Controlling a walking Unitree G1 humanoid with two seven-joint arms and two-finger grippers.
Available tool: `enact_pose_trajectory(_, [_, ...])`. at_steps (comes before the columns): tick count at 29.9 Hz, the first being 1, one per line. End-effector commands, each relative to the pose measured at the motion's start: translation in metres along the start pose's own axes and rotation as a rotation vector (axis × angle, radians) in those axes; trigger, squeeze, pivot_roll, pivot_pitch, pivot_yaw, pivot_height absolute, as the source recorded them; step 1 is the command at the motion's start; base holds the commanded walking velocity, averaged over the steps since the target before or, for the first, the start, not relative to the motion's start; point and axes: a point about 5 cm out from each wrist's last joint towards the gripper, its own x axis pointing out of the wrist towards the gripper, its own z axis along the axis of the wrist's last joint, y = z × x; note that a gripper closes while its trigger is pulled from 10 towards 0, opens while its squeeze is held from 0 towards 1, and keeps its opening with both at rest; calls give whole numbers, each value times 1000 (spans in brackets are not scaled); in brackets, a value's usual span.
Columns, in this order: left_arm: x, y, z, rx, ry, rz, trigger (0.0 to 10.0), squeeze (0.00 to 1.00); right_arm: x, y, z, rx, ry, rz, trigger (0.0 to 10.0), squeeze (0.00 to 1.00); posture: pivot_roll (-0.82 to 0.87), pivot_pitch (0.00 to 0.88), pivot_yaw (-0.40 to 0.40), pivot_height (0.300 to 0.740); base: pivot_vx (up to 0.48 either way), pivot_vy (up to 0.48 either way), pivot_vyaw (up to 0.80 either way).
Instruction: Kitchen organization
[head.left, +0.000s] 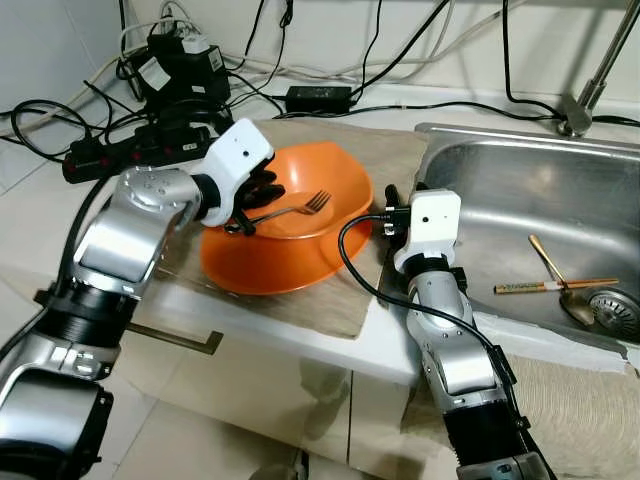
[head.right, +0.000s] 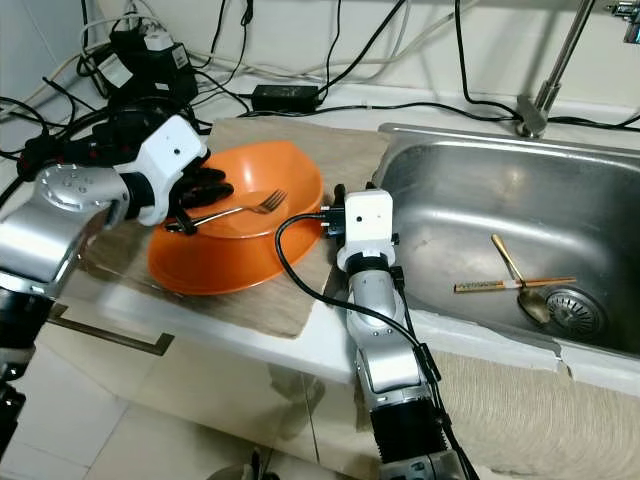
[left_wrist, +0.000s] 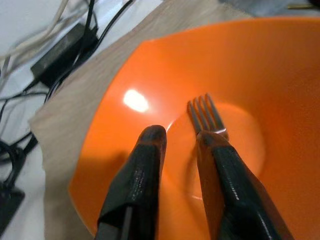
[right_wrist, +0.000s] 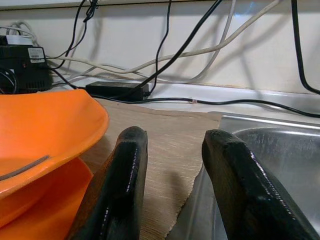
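A beige mat (head.left: 330, 300) covers the desk (head.left: 330, 345) edge beside the steel sink (head.left: 500, 190). The right gripper (right_wrist: 172, 165), fingers spread and empty, hovers over the mat-sink edge. The left gripper (left_wrist: 182, 145) hovers open over a fork (head.left: 290, 210) in the orange bowl (head.left: 300, 250). Beyond, cables (head.left: 120, 120) crowd the wall.
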Motion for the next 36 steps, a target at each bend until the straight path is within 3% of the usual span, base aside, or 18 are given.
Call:
enact_pose_trajectory(1, [-2, 1, 1, 19, 11, -28, 10000, 1000, 0, 2, 1, 6, -1, 4, 10000, 0, 58, 0, 108, 740, 0, 0, 0])
enact_pose_trajectory(4, [-2, 0, 2, 31, 14, -45, 10000, 1000, 0, 3, 1, 8, 0, 6, 10000, 0, 59, 1, 108, 740, 0, 0, 0])
enact_pose_trajectory(5, [-3, -1, 2, 38, 17, -60, 10000, 0, 0, 3, 1, 9, 1, 7, 10000, 0, 60, 1, 108, 740, 0, 0, 0])
enact_pose_trajectory(18, [10, -12, -19, -28, 66, -93, 10000, 0, 0, 2, 1, 15, 6, 6, 10000, 0, 48, 0, 104, 740, 0, 0, 0])
enact_pose_trajectory(27, [13, -13, -25, -26, 84, -97, 10000, 0, 1, 1, -1, 26, 31, 8, 10000, 0, 42, 0, 101, 740, 0, 0, 0])
enact_pose_trajectory(36, [14, -11, -24, -4, 84, -79, 10000, 0, 1, 0, -1, 42, 25, 3, 10000, 0, 41, 0, 98, 740, 0, 0, -663])
